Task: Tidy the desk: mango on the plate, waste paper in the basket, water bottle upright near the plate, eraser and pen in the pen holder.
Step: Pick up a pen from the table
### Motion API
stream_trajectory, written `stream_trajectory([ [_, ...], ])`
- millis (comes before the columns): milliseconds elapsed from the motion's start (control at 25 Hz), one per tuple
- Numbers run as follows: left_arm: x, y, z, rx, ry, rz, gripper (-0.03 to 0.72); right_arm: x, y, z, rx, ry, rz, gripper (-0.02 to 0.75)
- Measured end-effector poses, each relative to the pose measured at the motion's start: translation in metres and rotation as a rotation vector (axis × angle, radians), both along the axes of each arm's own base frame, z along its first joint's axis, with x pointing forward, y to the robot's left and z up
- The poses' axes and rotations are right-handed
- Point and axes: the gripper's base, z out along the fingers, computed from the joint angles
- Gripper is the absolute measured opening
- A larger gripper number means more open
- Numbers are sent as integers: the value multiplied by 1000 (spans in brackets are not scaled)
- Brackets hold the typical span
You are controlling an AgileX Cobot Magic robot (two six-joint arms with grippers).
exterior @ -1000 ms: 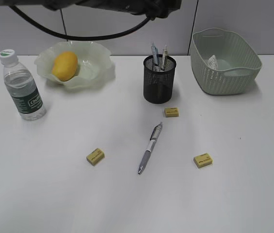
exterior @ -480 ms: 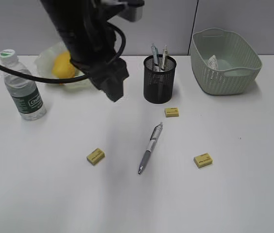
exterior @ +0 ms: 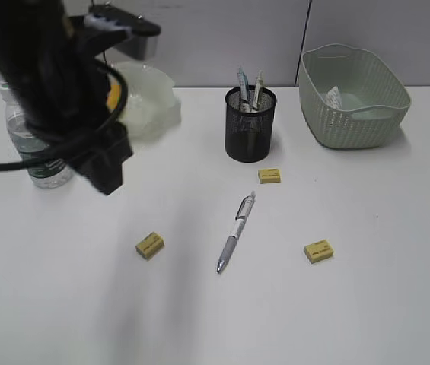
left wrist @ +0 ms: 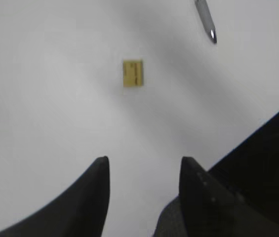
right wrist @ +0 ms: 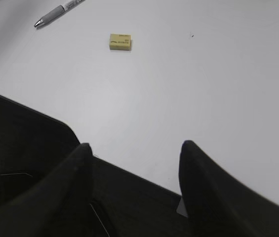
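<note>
Three small yellow erasers are lying loose on the white worktop (exterior: 367, 304): the left eraser (exterior: 149, 245), the middle eraser (exterior: 269, 176) just in front of the pen holder (exterior: 250, 124), and the right eraser (exterior: 318, 251). A pen (exterior: 235, 232) is lying between them, its tip pointing toward the near edge. The left end effector (left wrist: 141, 170) is hanging with its fingers spread wide and nothing between them, the left eraser sitting ahead of it on bare surface. The right end effector (right wrist: 134, 158) is likewise gaping wide and empty, out past the worktop's near edge.

Each eraser is probably going to feel light, firm and slightly grippy; pinching across its short sides should be holding it squarely. The pen is likely slick and prone to rolling, so gripping mid-barrel looks wisest.

Open room is lying all around the left eraser. The water bottle (exterior: 36, 163) is standing upright beside the plate (exterior: 154, 91), both partly hidden by the arm. The basket (exterior: 351, 114) is sitting far right, white paper showing inside.
</note>
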Motion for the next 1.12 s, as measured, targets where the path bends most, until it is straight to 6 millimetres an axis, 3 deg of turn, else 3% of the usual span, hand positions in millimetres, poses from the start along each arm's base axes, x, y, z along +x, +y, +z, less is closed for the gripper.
stream_trajectory([
  [280, -74, 58, -12, 3, 4, 20, 354, 0, 0, 0, 0, 0, 0, 444],
  [640, -170, 132, -8, -214, -229, 103, 350, 0, 0, 0, 0, -1, 0, 442],
  [920, -220, 173, -7, -390, -456, 108, 349, 9, 4, 9, 4, 34, -17, 442],
  [1120, -238, 188, -5, -475, -560, 107, 347, 44, 20, 22, -40, 139, -23, 442],
])
